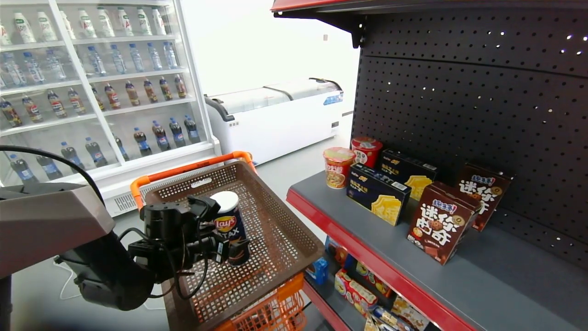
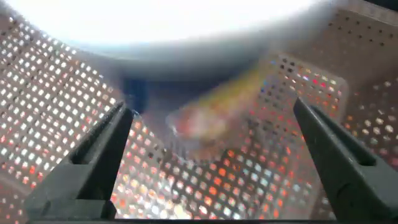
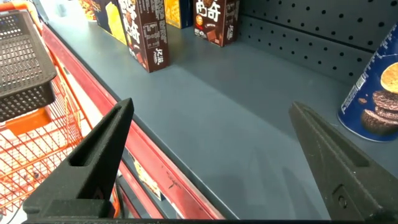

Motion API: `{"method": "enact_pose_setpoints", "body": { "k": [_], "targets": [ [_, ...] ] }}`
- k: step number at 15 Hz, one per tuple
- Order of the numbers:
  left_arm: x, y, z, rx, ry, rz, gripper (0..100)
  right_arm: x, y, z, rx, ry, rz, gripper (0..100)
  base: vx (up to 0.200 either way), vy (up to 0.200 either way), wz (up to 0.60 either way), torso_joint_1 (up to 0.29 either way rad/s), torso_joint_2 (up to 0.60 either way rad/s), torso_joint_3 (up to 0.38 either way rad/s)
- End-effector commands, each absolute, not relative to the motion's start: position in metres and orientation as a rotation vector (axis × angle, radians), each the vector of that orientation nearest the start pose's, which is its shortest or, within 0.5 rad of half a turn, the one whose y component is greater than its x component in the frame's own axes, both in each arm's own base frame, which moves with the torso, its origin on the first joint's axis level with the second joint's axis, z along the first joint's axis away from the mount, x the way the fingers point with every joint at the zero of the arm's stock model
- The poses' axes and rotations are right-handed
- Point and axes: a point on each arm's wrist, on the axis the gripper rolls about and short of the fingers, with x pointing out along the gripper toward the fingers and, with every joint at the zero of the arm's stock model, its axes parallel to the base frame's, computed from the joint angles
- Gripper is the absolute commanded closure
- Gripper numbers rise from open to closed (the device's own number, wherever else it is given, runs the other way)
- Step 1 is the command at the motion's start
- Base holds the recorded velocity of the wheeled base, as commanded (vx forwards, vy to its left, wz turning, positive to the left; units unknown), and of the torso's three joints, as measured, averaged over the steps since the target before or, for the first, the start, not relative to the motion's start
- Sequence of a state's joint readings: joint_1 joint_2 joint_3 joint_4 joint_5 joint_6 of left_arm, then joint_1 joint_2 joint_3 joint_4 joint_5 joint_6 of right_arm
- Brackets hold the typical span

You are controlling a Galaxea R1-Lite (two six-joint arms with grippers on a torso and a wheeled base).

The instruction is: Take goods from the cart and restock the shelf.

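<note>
The chips can stands upright, white lid on top, on the floor of the brown basket that sits on the orange cart, to the left of the shelf. The left gripper is positioned at the can with its jaws spread wide, one finger on each side of the can body. The left wrist view shows no firm closure, so the can is judged to be straddled, not yet gripped. The right gripper hangs over a bare stretch of the shelf board with its jaws fully apart, carrying nothing. A blue cookie tube stands on the board just beside it. Farther along the shelf stand two cup noodles, two dark blue boxes and two brown cookie boxes, all upright near the perforated back panel. More packaged goods lie on the lower tier. Task status: the shelf carries stock, but the can is not yet lifted from the basket. Remaining steps, as judged: close the left jaws on the can, raise it above the basket wall, carry it right to the open shelf area, and set it upright there.
</note>
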State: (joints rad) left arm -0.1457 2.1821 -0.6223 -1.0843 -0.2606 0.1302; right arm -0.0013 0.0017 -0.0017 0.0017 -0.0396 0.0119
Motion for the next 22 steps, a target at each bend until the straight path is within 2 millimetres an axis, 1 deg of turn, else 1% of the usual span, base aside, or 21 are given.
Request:
{"method": "enact_pose_setpoints", "body": {
  "k": [1, 3, 4, 5, 6, 7, 8, 9, 10, 11, 12, 13, 14, 15, 16, 17, 18, 20, 21, 22],
  "targets": [
    [0.342, -0.053, 0.017, 0.098, 0.454, -0.422, 0, -0.023, -0.001, 0.076, 0.012, 0.001, -0.041, 0, 0.0, 0.0, 0.0, 0.0, 0.0, 0.0],
    [0.353, -0.054, 0.019, 0.107, 0.428, -0.423, 0, -0.023, -0.001, 0.076, 0.012, 0.001, -0.041, 0, 0.0, 0.0, 0.0, 0.0, 0.0, 0.0],
    [0.357, -0.056, 0.02, 0.108, 0.416, -0.422, 100, -0.023, -0.001, 0.076, 0.012, 0.001, -0.041, 0, 0.0, 0.0, 0.0, 0.0, 0.0, 0.0],
    [0.36, -0.056, 0.022, 0.108, 0.408, -0.419, 100, -0.023, -0.001, 0.076, 0.012, 0.001, -0.041, 0, 0.0, 0.0, 0.0, 0.0, 0.0, 0.0],
    [0.358, -0.055, 0.021, 0.105, 0.415, -0.414, 100, -0.023, -0.001, 0.076, 0.012, 0.001, -0.041, 0, 0.0, 0.0, 0.0, 0.0, 0.0, 0.0],
    [0.355, -0.054, 0.031, 0.103, 0.394, -0.409, 100, -0.023, -0.001, 0.076, 0.012, 0.001, -0.041, 0, 0.0, 0.0, 0.0, 0.0, 0.0, 0.0],
    [0.352, -0.054, 0.037, 0.106, 0.383, -0.406, 100, -0.023, -0.001, 0.076, 0.012, 0.001, -0.041, 0, 0.0, 0.0, 0.0, 0.0, 0.0, 0.0],
    [0.331, -0.05, 0.061, 0.104, 0.356, -0.382, 100, -0.023, -0.001, 0.075, 0.012, 0.003, -0.041, 0, 0.0, 0.0, 0.0, 0.0, 0.0, 0.0],
    [0.317, -0.044, 0.077, 0.101, 0.337, -0.364, 100, -0.023, -0.001, 0.076, 0.012, 0.001, -0.041, 0, 0.0, 0.0, 0.0, 0.0, 0.0, 0.0],
    [0.299, -0.038, 0.092, 0.101, 0.332, -0.341, 100, -0.023, -0.001, 0.076, 0.012, 0.001, -0.041, 0, 0.0, 0.0, 0.0, 0.0, 0.0, 0.0],
    [0.288, -0.037, 0.101, 0.101, 0.326, -0.344, 100, -0.023, -0.001, 0.076, 0.012, 0.001, -0.041, 0, 0.0, 0.0, 0.0, 0.0, 0.0, 0.0],
    [0.258, -0.031, 0.128, 0.109, 0.289, -0.33, 100, -0.023, -0.001, 0.076, 0.012, 0.001, -0.041, 0, 0.0, 0.0, 0.0, 0.0, 0.0, 0.0],
    [0.236, -0.029, 0.146, 0.111, 0.258, -0.324, 100, -0.023, -0.001, 0.076, 0.012, 0.001, -0.041, 0, 0.0, 0.0, 0.0, 0.0, 0.0, 0.0],
    [0.211, -0.026, 0.167, 0.116, 0.191, -0.297, 100, -0.023, -0.001, 0.076, 0.012, 0.001, -0.041, 0, 0.0, 0.0, 0.0, 0.0, 0.0, 0.0],
    [0.191, -0.023, 0.181, 0.118, 0.132, -0.267, 100, -0.023, -0.001, 0.076, 0.012, 0.001, -0.041, 0, 0.0, 0.0, 0.0, 0.0, 0.0, 0.0],
    [0.172, -0.022, 0.186, 0.116, 0.089, -0.263, 100, -0.023, -0.001, 0.076, 0.012, 0.001, -0.041, 0, 0.0, 0.0, 0.0, 0.0, 0.0, 0.0],
    [0.165, -0.021, 0.188, 0.117, 0.069, -0.264, 100, -0.023, -0.001, 0.076, 0.012, 0.001, -0.041, 0, 0.0, 0.0, 0.0, 0.0, 0.0, 0.0],
    [0.12, -0.016, 0.183, 0.12, -0.004, -0.244, 100, -0.023, -0.001, 0.076, 0.012, 0.001, -0.041, 0, 0.0, 0.0, 0.0, 0.0, 0.0, 0.0],
    [0.107, -0.014, 0.184, 0.119, -0.038, -0.23, 100, -0.023, -0.001, 0.076, 0.012, 0.001, -0.041, 0, 0.0, 0.0, 0.0, 0.0, 0.0, 0.0],
    [0.084, -0.011, 0.176, 0.116, -0.036, -0.218, 100, -0.023, -0.001, 0.076, 0.012, 0.001, -0.041, 0, 0.0, 0.0, 0.0, 0.0, 0.0, 0.0]
  ]
}}
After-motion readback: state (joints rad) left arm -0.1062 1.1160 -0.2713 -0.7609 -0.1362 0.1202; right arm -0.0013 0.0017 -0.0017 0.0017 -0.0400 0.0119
